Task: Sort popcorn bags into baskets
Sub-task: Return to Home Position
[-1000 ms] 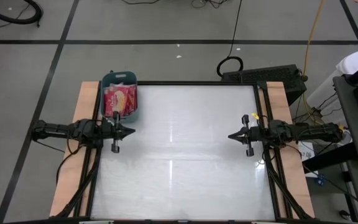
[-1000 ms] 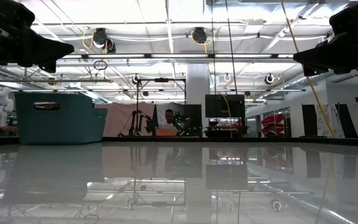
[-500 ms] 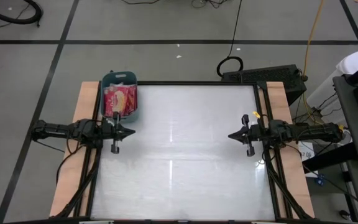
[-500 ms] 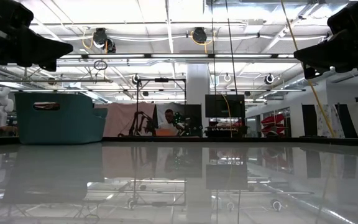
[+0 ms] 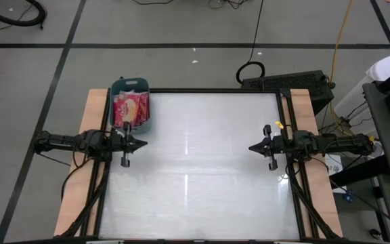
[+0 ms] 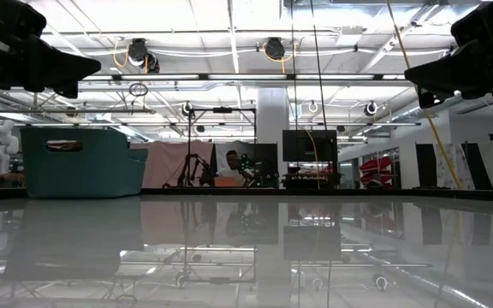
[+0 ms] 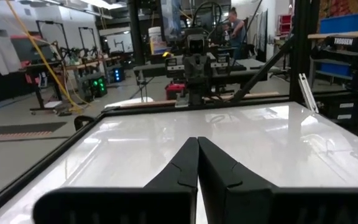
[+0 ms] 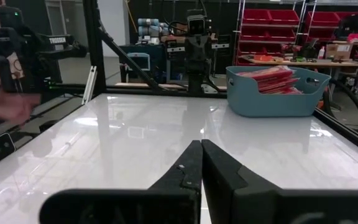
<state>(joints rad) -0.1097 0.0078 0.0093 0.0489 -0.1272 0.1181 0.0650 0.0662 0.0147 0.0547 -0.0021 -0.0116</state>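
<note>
Overhead view: the left gripper at middle left and the right gripper at middle right each have fingers pressed together, holding nothing above a glossy white tabletop. Farther back, at upper left, a teal basket holds stacked red popcorn bags. The bags look light, flat, crinkly and slippery, so pinching one by an exposed edge seems best.

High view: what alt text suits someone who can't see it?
From above, a teal bin holding red popcorn bags sits at the far left corner of the white table. The left gripper and right gripper, both shut, wait at opposite sides, pointing inward.
</note>
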